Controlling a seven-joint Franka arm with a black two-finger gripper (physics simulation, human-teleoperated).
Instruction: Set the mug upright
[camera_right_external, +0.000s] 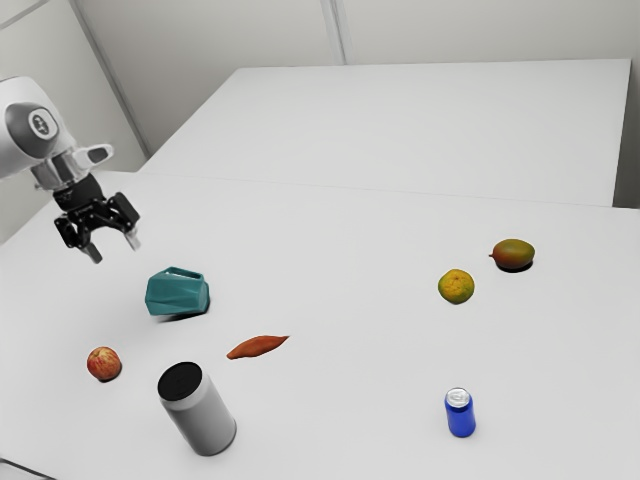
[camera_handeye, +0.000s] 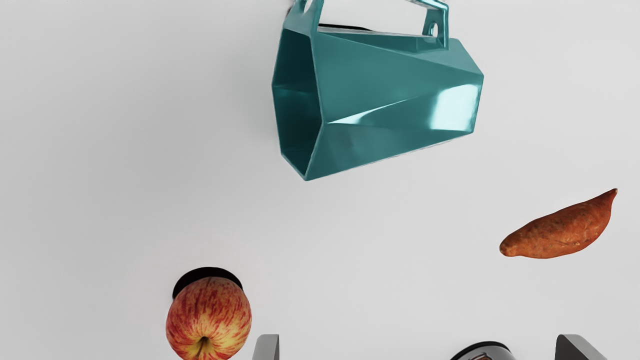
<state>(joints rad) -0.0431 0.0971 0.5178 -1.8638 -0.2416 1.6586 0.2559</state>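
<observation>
The teal mug lay on its side on the tabletop, with its open end toward the exterior view's left. Its handle was on the side away from the apple. The fingers were wide apart, up in the air near the mug, and held nothing. A sweet potato lay near the mug. A blue can stood well apart from it, toward the exterior view's right.
</observation>
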